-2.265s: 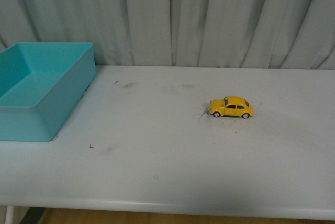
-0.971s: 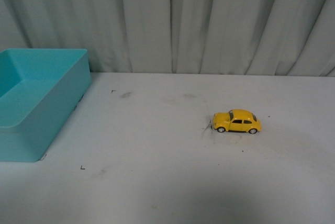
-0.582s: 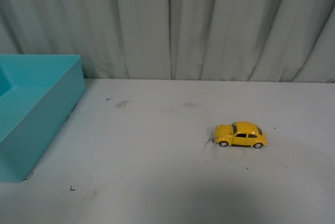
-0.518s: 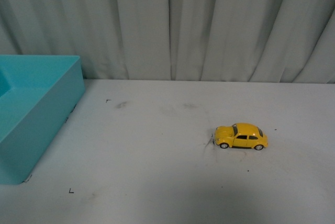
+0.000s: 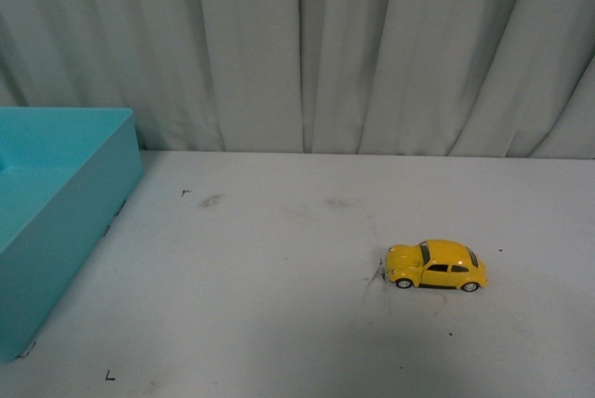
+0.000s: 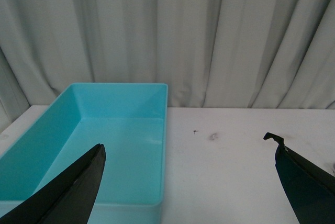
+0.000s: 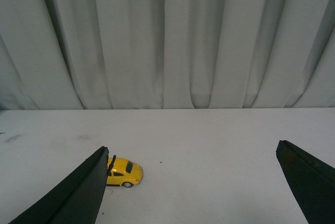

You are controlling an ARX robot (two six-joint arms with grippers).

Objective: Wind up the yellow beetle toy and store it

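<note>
Both pairs of jaws hang spread wide; the yellow beetle toy (image 5: 436,265) sits on the white table (image 5: 279,324).

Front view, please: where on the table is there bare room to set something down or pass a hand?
The widest bare stretch of the table lies between the teal bin and the yellow beetle toy. Another free strip runs behind the toy, up to the curtain. Nothing is crowded; only the bin fills the left edge.
</note>
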